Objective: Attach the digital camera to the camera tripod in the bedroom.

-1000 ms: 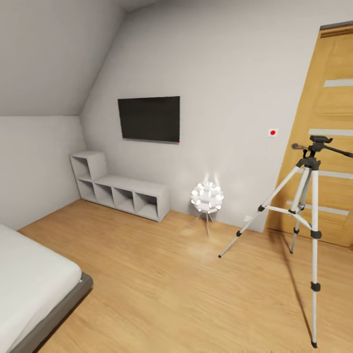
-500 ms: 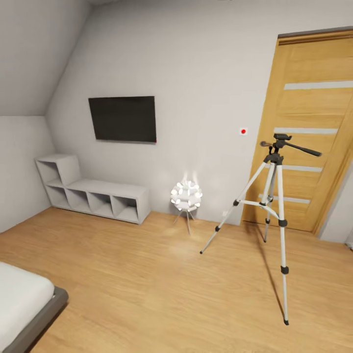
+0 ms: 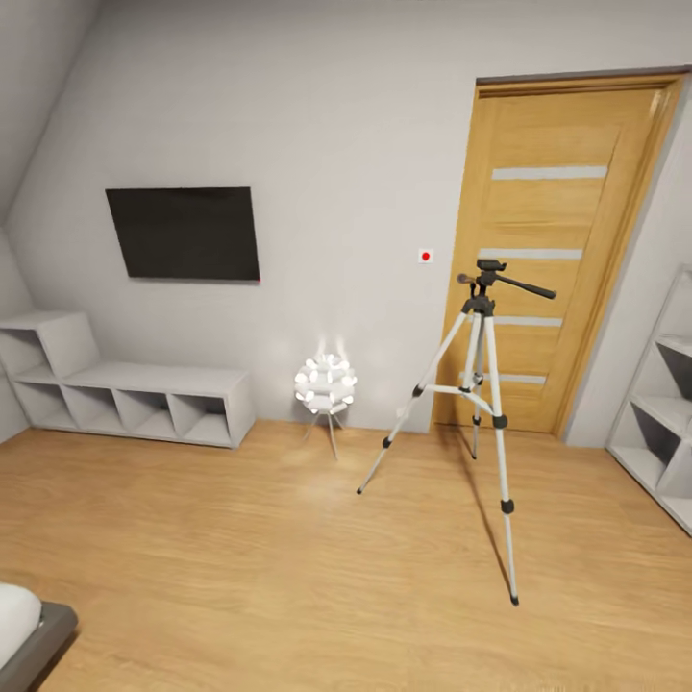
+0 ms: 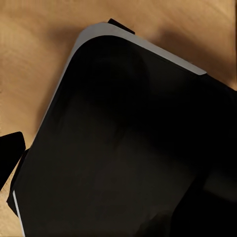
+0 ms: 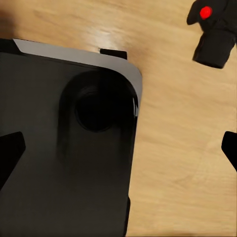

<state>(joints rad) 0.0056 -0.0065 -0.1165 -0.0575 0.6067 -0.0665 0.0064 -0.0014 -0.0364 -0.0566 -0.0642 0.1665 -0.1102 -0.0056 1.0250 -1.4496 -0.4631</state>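
Tripod (image 3: 483,384), three silver telescopic legs with black joints, stood on the plank floor (image 3: 240,557) before the wooden door (image 3: 548,250) in the head view; white cube shelves (image 3: 135,404) held nothing I could see. Left wrist view: a rounded black base (image 4: 123,138). Right wrist view: what seemed the digital camera (image 5: 213,29), black with one red dot; dark fingertips (image 5: 10,153) sat wide apart, holding nothing.

The head camera looks level across the bedroom toward the far wall and wooden door (image 3: 553,250). Both wrist cameras point down, close over the robot's dark base (image 4: 133,148), sharing the plank floor (image 5: 182,163).
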